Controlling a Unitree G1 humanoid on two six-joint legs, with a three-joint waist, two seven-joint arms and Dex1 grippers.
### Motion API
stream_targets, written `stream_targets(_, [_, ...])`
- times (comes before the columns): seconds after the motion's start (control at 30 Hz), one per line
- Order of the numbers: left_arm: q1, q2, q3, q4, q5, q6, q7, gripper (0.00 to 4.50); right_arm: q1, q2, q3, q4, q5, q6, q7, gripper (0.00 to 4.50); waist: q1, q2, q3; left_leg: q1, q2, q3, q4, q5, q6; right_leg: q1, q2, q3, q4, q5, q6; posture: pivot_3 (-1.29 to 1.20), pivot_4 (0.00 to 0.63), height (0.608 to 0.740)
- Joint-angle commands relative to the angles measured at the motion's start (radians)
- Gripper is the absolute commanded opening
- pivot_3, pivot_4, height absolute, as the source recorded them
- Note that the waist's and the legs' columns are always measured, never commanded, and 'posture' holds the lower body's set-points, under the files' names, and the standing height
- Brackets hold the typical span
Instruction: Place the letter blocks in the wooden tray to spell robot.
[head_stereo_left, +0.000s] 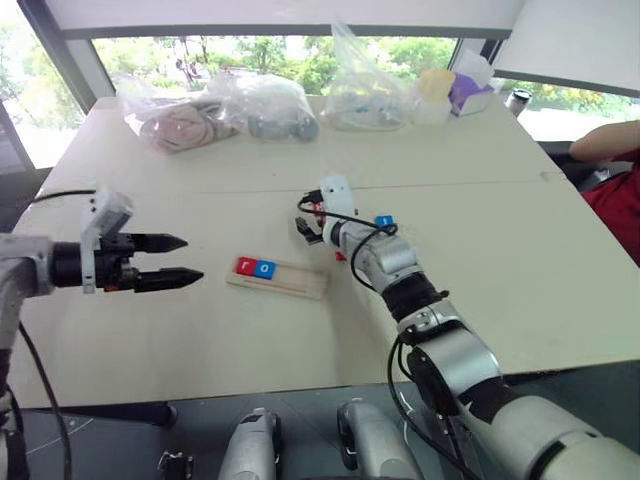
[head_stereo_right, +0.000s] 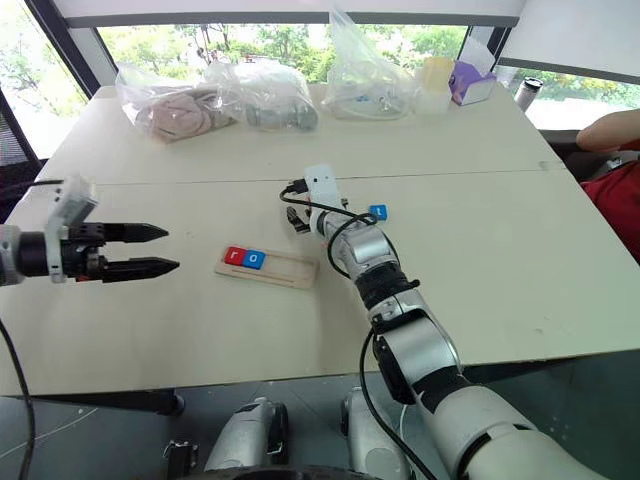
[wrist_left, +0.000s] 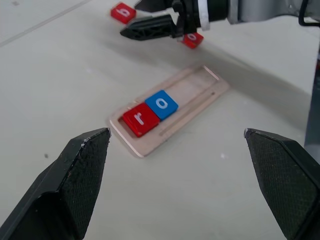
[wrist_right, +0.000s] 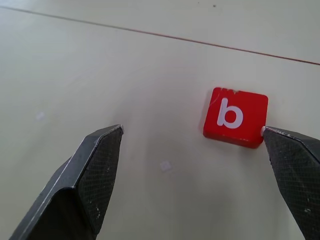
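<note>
The wooden tray (head_stereo_left: 290, 280) lies mid-table with a red "r" block (wrist_left: 138, 119) and a blue "o" block (wrist_left: 162, 104) side by side at its left end. My right gripper (wrist_right: 191, 131) hovers open just beyond the tray, low over the table. A red "b" block (wrist_right: 235, 116) lies close by one of its fingertips. A red "o" block (wrist_left: 192, 40) lies partly under that gripper. A blue block (head_stereo_right: 377, 212) sits to the right of the right arm. My left gripper (head_stereo_left: 190, 258) hangs open and empty to the left of the tray, above the table.
Several clear plastic bags (head_stereo_left: 270, 105) and a purple box (head_stereo_left: 468, 92) stand along the table's far edge. A person's arm in a red sleeve (head_stereo_left: 615, 190) is at the right edge. The table's near edge (head_stereo_left: 250, 385) runs well below the tray.
</note>
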Motion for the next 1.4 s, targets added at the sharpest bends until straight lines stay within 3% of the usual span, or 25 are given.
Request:
stream_targets(0.03, [0.037,0.027,-0.031,-0.003,0.06,-0.092,0.037,4.48,-0.036,0.017,-0.041,0.006,-0.023,-0.052,-0.013,4.5,-0.001,0.0,0.0,0.001,0.0,0.0,0.0,0.0,0.0,0.0,0.0,0.0,0.0,0.0,-0.001,0.0,0.15,0.74])
stream_targets(0.13, [0.04,0.041,-0.046,0.002,0.054,-0.11,0.031,4.48,-0.041,0.029,-0.048,0.032,-0.047,-0.077,-0.019,4.5,-0.001,0.0,0.0,0.001,0.001,0.0,-0.001,0.0,-0.001,0.0,0.0,0.0,0.0,-0.001,-0.004,0.0,0.15,0.74])
stream_targets(0.33, [0.021,0.077,-0.029,-0.009,0.015,-0.086,0.019,4.48,-0.127,0.086,-0.111,0.275,-0.065,-0.193,-0.065,4.5,-0.006,0.0,0.0,0.001,0.001,0.0,-0.002,0.0,-0.001,-0.001,-0.001,0.0,0.0,0.0,-0.005,0.0,0.15,0.74])
stream_targets(0.43, [0.009,0.101,0.01,-0.029,-0.024,-0.054,0.029,4.5,-0.152,0.092,-0.125,0.361,-0.086,-0.25,-0.091,3.61,-0.006,0.0,0.0,0.001,0.001,0.0,-0.003,0.0,-0.002,-0.002,-0.002,0.0,0.0,0.0,-0.005,0.0,0.15,0.74])
stream_targets(0.6, [0.02,0.111,0.013,-0.031,-0.036,-0.06,0.047,4.5,-0.155,0.091,-0.131,0.412,-0.114,-0.283,-0.11,1.13,-0.005,0.001,0.0,0.001,0.001,0.0,-0.004,0.001,-0.002,-0.002,-0.004,0.0,0.0,0.0,-0.005,0.0,0.15,0.74])
stream_targets(0.7, [0.016,0.091,-0.011,-0.046,-0.048,-0.064,0.06,4.5,-0.144,0.091,-0.141,0.383,-0.114,-0.293,-0.106,1.13,-0.005,0.001,0.0,0.001,0.001,0.0,-0.005,0.002,-0.005,-0.002,-0.004,0.0,0.0,0.0,-0.005,0.0,0.15,0.74])
stream_targets(0.77, [0.002,0.067,-0.034,-0.077,-0.067,-0.055,0.07,4.5,-0.109,0.07,-0.128,0.254,-0.119,-0.292,-0.078,1.13,-0.002,0.001,0.0,0.001,0.0,0.0,-0.007,0.004,-0.007,-0.002,-0.004,0.0,-0.001,0.0,-0.006,0.0,0.15,0.74])
stream_targets(0.83, [-0.02,0.036,-0.057,-0.104,-0.084,-0.047,0.092,4.5,-0.015,0.036,-0.097,-0.003,-0.13,-0.235,-0.043,1.13,0.002,0.001,0.0,0.001,0.0,-0.001,-0.008,0.004,-0.008,-0.002,-0.004,-0.001,-0.001,0.0,-0.006,0.0,0.15,0.74])
stream_targets(0.97, [-0.066,-0.045,-0.128,-0.166,-0.101,-0.039,0.15,4.5,0.255,-0.072,-0.046,-0.685,-0.121,0.063,0.016,1.13,0.022,0.0,0.0,-0.003,-0.002,-0.002,-0.008,0.004,-0.008,-0.005,-0.005,-0.002,-0.001,0.002,-0.002,0.0,0.15,0.74])
stream_targets(1.03, [-0.073,-0.064,-0.149,-0.187,-0.108,-0.038,0.161,4.5,0.328,-0.104,-0.043,-0.876,-0.109,0.184,0.025,1.13,0.025,0.0,0.0,-0.003,-0.002,-0.002,-0.009,0.004,-0.007,-0.005,-0.003,-0.001,-0.001,0.002,-0.001,0.0,0.15,0.74])
stream_targets(1.13, [-0.124,-0.116,-0.242,-0.225,-0.1,-0.043,0.179,4.5,0.606,-0.162,-0.09,-1.233,-0.13,0.464,-0.018,1.13,0.032,-0.002,-0.002,-0.003,0.0,-0.003,-0.009,0.004,-0.007,-0.005,0.001,-0.001,0.0,0.001,-0.001,0.0,0.15,0.74])
stream_targets(1.23, [-0.176,-0.122,-0.308,-0.206,-0.042,-0.094,0.177,4.5,0.739,-0.099,-0.137,-1.353,-0.125,0.599,-0.073,1.13,0.026,-0.001,-0.002,0.0,0.001,-0.003,-0.009,0.005,-0.008,-0.003,0.005,-0.001,0.0,-0.001,-0.004,0.0,0.15,0.74])
stream_targets(1.4, [-0.268,-0.113,-0.33,-0.171,-0.05,-0.088,0.15,4.5,0.784,0.002,-0.178,-1.373,-0.105,0.672,-0.093,1.13,0.004,-0.001,-0.001,0.01,0.001,-0.001,-0.009,0.008,-0.006,0.001,0.009,0.003,0.0,0.0,-0.008,0.0,0.15,0.74])
